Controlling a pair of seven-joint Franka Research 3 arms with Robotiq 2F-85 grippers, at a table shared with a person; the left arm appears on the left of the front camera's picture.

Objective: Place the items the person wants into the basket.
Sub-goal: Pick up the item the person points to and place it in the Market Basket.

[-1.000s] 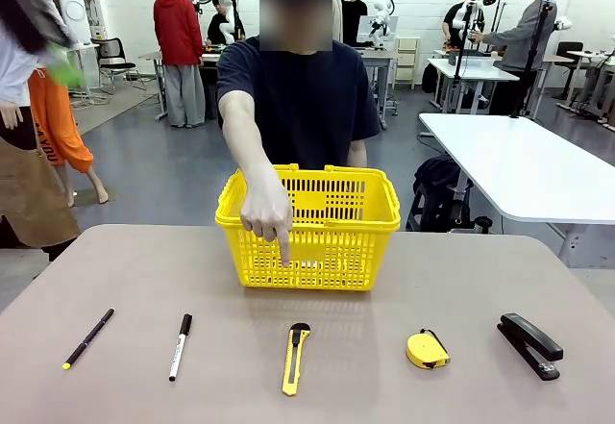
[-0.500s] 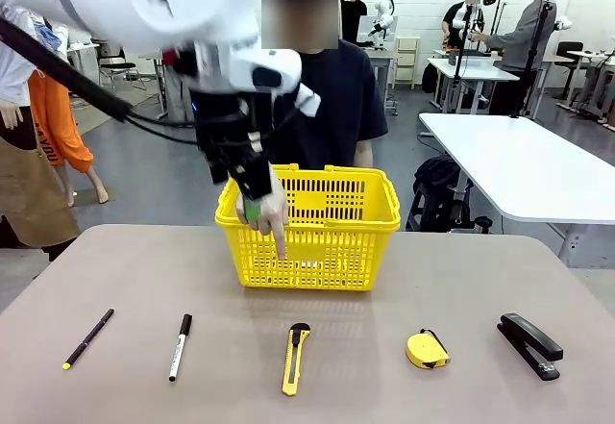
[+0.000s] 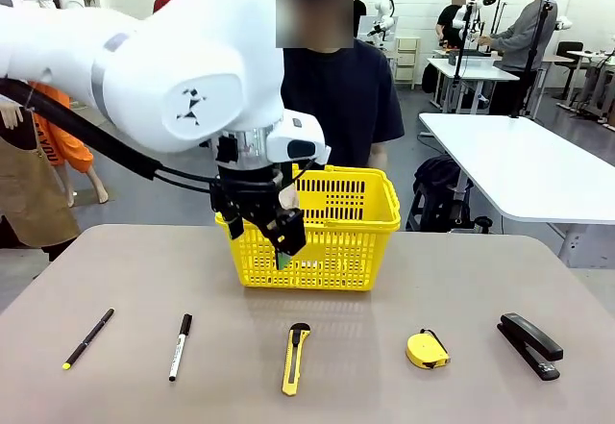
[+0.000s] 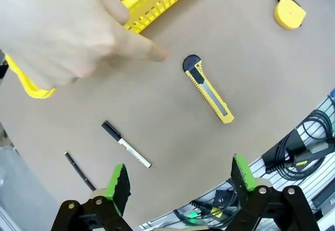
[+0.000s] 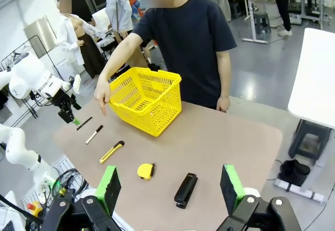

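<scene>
Hovering over the beige tabletop [image 3: 144, 280] with my left tool [image 4: 180, 178] spread wide and nothing between its green pads, I take the person's hand [image 4: 63, 32] at the upper left of my left wrist view to be pointing. Its outstretched fingertip stops just short of the black end of the yellow-and-black box cutter [image 4: 208, 88]. That cutter lies flat mid-frame, above and a little right of the gap between my pads. Its long axis runs from upper left to lower right, so I judge the wrist must turn to set the pads across its narrow sides. In the front view it sits bottom centre, below my tool, which hangs before the bright yellow slotted plastic basket [image 3: 336, 241]. My right tool [image 5: 168, 186], also spread and empty, looks on from well apart, so the left is nearer. The black-capped white marker [image 4: 125, 144] and thin black pen [image 4: 79, 171] lie lower left, clear of the path, and the round yellow tape measure [image 4: 289, 12] sits upper right. The pointing hand beside the cutter could get in the way.
</scene>
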